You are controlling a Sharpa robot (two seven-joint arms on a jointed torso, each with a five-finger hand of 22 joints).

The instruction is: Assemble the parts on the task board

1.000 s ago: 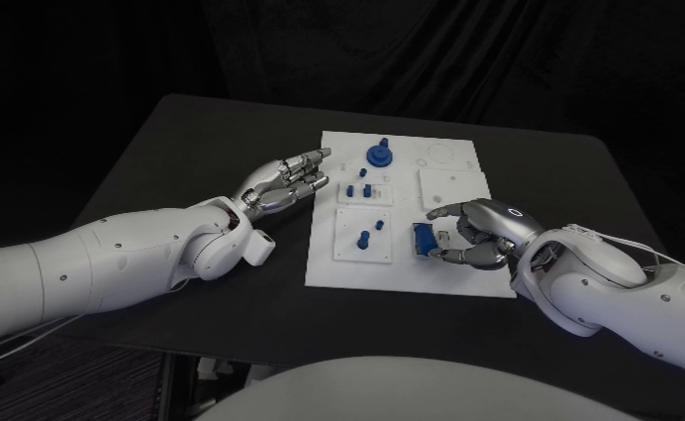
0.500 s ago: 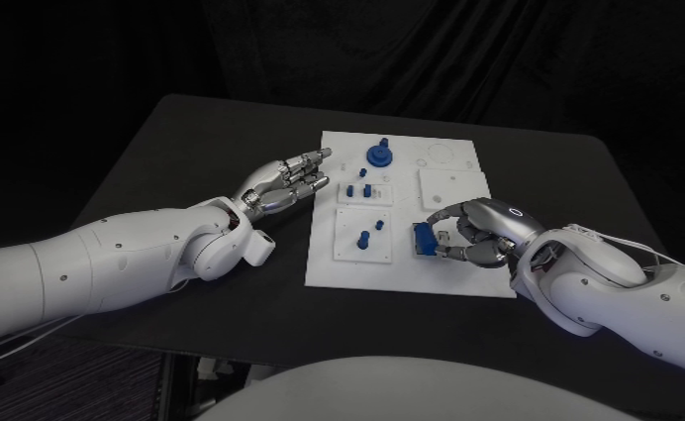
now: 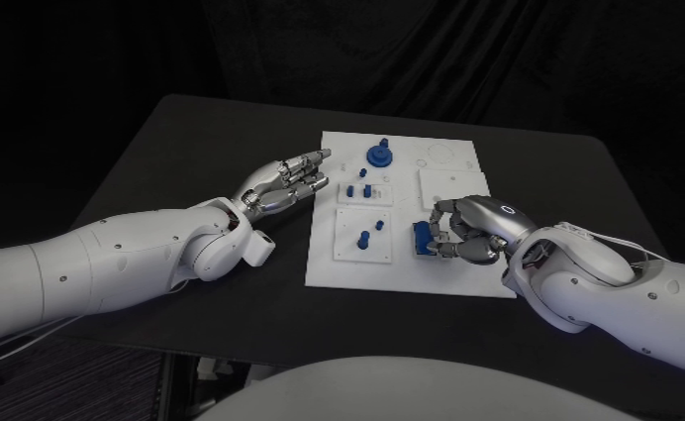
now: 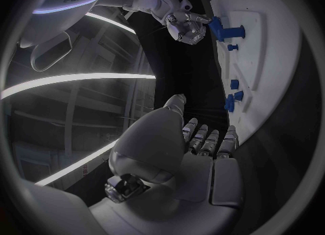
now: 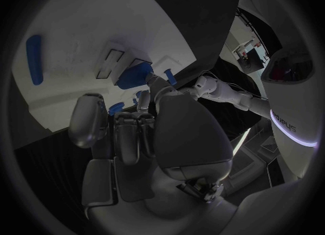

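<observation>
The white task board [image 3: 407, 272] lies mid-table. My right hand [image 3: 474, 230] is over its near right part, fingers curled round a blue block [image 3: 424, 239] that stands on the board. The left wrist view shows the same grip, right hand [image 4: 181, 21] on the blue block [image 4: 219, 27]. In the right wrist view my right hand [image 5: 129, 132] has the block [image 5: 137, 74] at its fingertips. My left hand [image 3: 287, 181] hovers just off the board's left edge, fingers straight and apart, holding nothing. A round blue knob [image 3: 380, 156] stands at the board's far side.
Small blue pegs [image 3: 364, 189] stand in a raised plate near my left fingertips, and another peg [image 3: 365, 239] stands in the plate nearer me. A blue bar [image 5: 34, 52] lies on the board [image 5: 88, 24]. Bare black table [image 3: 186, 154] surrounds the board.
My right hand has eased very slightly open on the blue block and its wrist has shifted slightly toward the board. The left arm has stayed still.
</observation>
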